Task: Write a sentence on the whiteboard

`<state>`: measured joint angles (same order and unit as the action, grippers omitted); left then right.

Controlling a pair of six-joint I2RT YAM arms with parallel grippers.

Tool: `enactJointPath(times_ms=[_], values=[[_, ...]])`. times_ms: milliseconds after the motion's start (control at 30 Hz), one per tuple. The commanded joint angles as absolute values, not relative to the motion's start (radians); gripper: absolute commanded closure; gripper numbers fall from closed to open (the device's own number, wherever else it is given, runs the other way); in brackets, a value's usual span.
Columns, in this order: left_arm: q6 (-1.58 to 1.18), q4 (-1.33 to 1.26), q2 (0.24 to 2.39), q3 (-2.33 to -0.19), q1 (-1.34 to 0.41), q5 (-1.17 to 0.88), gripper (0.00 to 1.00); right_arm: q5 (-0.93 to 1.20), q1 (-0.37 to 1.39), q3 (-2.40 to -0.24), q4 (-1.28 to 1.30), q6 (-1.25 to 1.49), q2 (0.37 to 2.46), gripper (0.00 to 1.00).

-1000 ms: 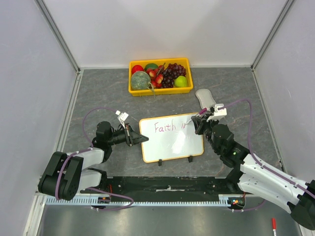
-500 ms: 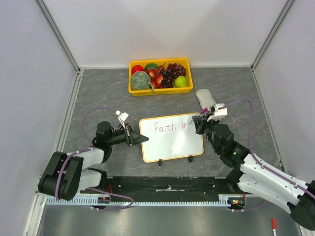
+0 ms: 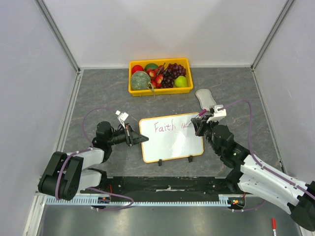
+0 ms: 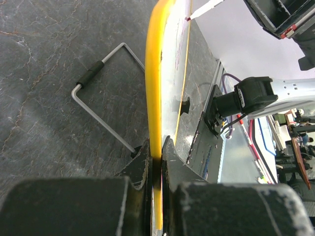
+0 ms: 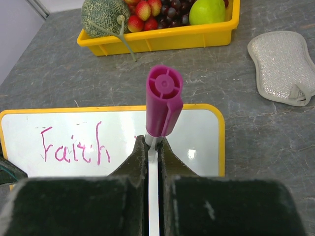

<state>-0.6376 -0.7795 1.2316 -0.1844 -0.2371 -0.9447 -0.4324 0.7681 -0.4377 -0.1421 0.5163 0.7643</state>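
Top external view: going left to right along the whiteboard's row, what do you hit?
left gripper, clamped on the board's left edge → whiteboard → right gripper, holding the pink marker. The grey sponge is left out because it overlaps the right gripper in this order.

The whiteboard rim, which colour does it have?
Yellow-orange. The whiteboard rim shows best in the left wrist view.

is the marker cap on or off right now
Off. In the left wrist view the marker ends in a bare pink tip at the whiteboard; the right gripper is shut on its barrel.
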Motion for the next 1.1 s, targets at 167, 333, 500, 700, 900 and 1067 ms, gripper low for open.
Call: enactJointPath(times_ms=[167,333,500,700,900,1067], values=[[-0.549,-0.770,1.238,-0.192,-0.235,-0.868,0.98,-0.414,0.764,-0.405,-0.101,0.532,0.727,1.00],[-0.551,-0.770,1.236,-0.192,-0.235,-0.865,0.98,-0.414,0.762,-0.451,-0.069,0.541,0.672,1.00],[-0.551,-0.770,1.233,-0.190,-0.235,-0.867,0.98,-0.411,0.764,-0.488,-0.035,0.543,0.611,1.00],[-0.551,-0.770,1.233,-0.190,-0.235,-0.865,0.98,-0.413,0.764,-0.503,-0.011,0.532,0.581,1.00],[-0.552,-0.770,1.233,-0.189,-0.235,-0.865,0.98,-0.407,0.764,-0.492,-0.009,0.535,0.589,1.00],[-0.551,-0.769,1.230,-0.189,-0.236,-0.864,0.98,-0.399,0.764,-0.491,-0.008,0.531,0.597,1.00]])
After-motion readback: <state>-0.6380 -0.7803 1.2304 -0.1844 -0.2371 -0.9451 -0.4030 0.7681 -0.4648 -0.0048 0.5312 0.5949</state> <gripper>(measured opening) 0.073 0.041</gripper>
